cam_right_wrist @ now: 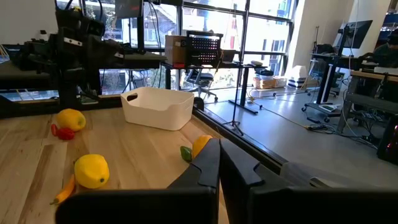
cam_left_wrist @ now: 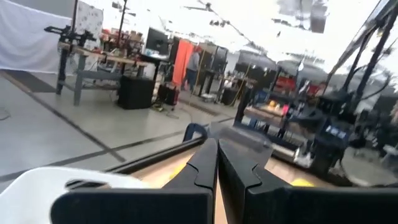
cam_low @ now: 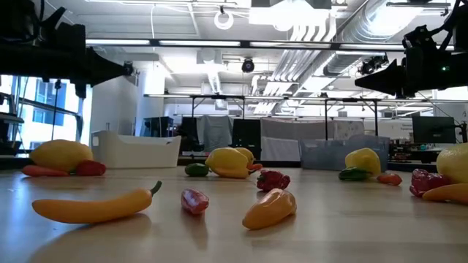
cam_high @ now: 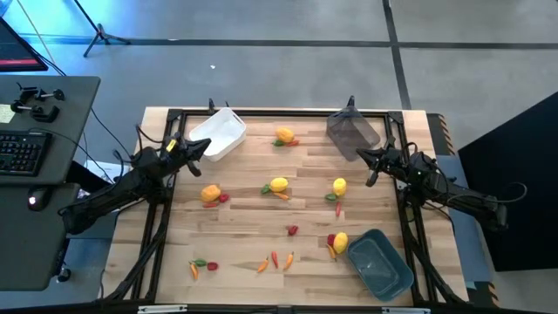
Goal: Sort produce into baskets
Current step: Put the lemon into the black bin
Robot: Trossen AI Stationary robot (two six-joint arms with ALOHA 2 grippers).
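high view: nothing sorted yet by the look of it. the produce lies scattered over the wooden table (cam_high: 244, 205) and no piece shows inside a bin. white basket (cam_high: 218, 133) sits at the far left, grey basket (cam_high: 352, 133) at the far right, blue basket (cam_high: 381, 263) near the front right corner. left hand (cam_high: 206, 146) hovers just beside the white basket, fingers pressed together, holding nothing. right hand (cam_high: 363, 156) hangs just by the grey basket, also pinched shut & empty. yellow fruit (cam_high: 278, 184) sits mid-table, well apart from both hands; an orange fruit (cam_high: 210, 194) is the piece nearest the left hand.

low view: both arms ride high above the table, no contact w/ anything. a long orange pepper (cam_low: 95, 207) and a small red piece (cam_low: 194, 200) lie up front, white basket behind on the left.

left wrist view: the two dark fingers (cam_left_wrist: 202, 165) meet along one seam – closed, nothing between them. white basket rim shows below.

right wrist view: fingers (cam_right_wrist: 208, 163) likewise together & empty; white basket (cam_right_wrist: 157, 107) shows across the table, a yellow fruit (cam_right_wrist: 91, 170) closer in.

step in hand, as i read it: the very start – picking a first piece. next move calls for spreading a hand's fingers, dropping onto a nearby piece (prob. the orange fruit for the left), then carrying it to a basket.
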